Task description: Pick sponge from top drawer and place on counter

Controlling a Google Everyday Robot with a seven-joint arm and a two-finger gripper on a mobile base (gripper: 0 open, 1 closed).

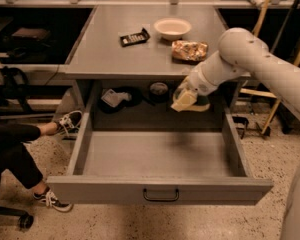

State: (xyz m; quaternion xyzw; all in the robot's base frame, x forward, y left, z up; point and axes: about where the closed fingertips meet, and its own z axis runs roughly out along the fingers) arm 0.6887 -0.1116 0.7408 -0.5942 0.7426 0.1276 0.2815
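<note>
The top drawer (160, 188) stands pulled out, its grey floor bare, with a small black handle on the front panel. My gripper (190, 100) hangs above the drawer's back right part, just below the front edge of the counter (120, 49). It is shut on the sponge (183, 100), whose yellow foam shows between the fingers. The sponge is lifted well off the drawer floor.
On the counter lie a white bowl (172, 28), a crinkled gold snack bag (189, 50) and a black remote-like object (134, 37). A person's leg and sneakers (70, 120) are at the left of the drawer. Dark items (117, 98) sit on the shelf behind the drawer.
</note>
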